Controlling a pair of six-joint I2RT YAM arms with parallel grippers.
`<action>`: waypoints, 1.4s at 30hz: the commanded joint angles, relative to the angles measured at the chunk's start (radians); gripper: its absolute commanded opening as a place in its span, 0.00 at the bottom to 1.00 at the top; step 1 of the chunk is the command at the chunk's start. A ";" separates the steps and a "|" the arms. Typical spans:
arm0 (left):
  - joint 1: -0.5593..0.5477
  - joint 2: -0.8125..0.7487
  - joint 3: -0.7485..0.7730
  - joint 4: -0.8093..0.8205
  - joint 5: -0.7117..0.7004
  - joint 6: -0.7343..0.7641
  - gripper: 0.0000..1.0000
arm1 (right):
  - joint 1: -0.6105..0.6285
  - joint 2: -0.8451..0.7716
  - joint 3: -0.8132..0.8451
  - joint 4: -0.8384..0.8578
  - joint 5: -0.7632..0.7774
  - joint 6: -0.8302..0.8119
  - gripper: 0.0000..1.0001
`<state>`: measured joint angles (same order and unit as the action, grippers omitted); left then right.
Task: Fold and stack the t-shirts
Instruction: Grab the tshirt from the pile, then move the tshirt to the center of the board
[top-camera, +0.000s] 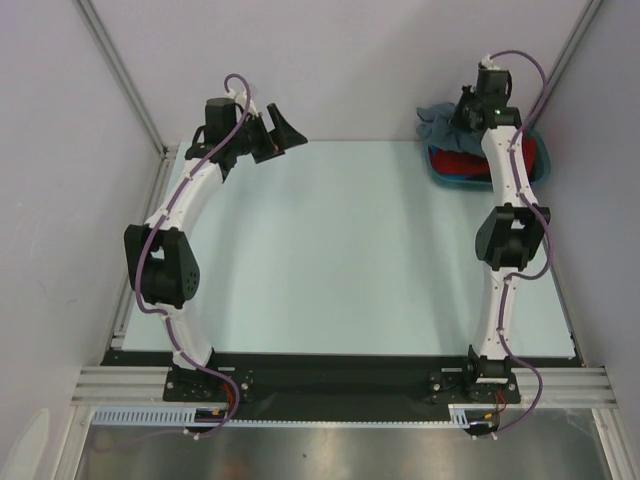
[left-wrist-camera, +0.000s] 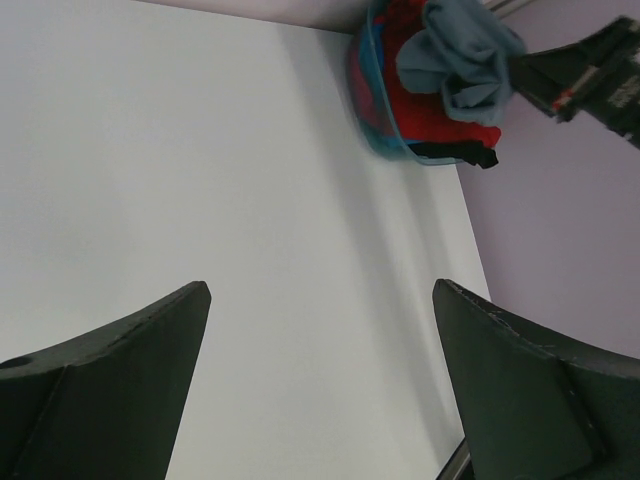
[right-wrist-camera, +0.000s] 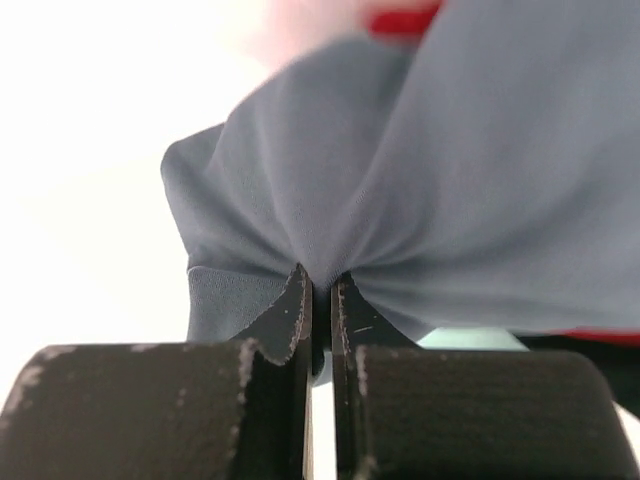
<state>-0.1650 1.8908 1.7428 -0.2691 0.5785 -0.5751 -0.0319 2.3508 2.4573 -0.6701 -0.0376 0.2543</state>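
two pincers above pale worktop (top-camera: 350, 250). left pincer (left-wrist-camera: 320, 290) spread wide, gripping nothing. farther back, right pincer (right-wrist-camera: 320, 285) pressed together on fold of slate-grey t-shirt (right-wrist-camera: 450, 180), bunched over teal tub (top-camera: 440, 180) in far-right corner; red t-shirt (left-wrist-camera: 440, 115) and black cloth (left-wrist-camera: 462, 154) inside.

Left pincer (left-wrist-camera: 320, 290) spread wide, right pincer (right-wrist-camera: 320, 285) pinched tightly together

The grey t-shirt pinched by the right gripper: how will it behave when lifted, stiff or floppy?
Probably floppy: the grey t-shirt gathers into soft folds at the shut right gripper. It will likely drape and may drag the red t-shirt beneath it.
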 joint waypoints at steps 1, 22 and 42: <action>0.005 -0.048 0.015 -0.033 -0.031 0.024 1.00 | 0.029 -0.199 0.026 0.046 -0.100 0.011 0.00; 0.050 -0.303 -0.138 -0.252 -0.339 0.026 1.00 | 0.475 -0.469 -0.170 -0.140 -0.281 0.071 0.00; 0.087 -0.475 -0.176 -0.311 -0.398 0.031 1.00 | 0.583 -0.640 -0.282 -0.238 -0.292 0.266 0.00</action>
<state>-0.0845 1.4891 1.5887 -0.5713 0.1619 -0.5491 0.5568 1.7744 2.2040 -0.9230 -0.3794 0.4870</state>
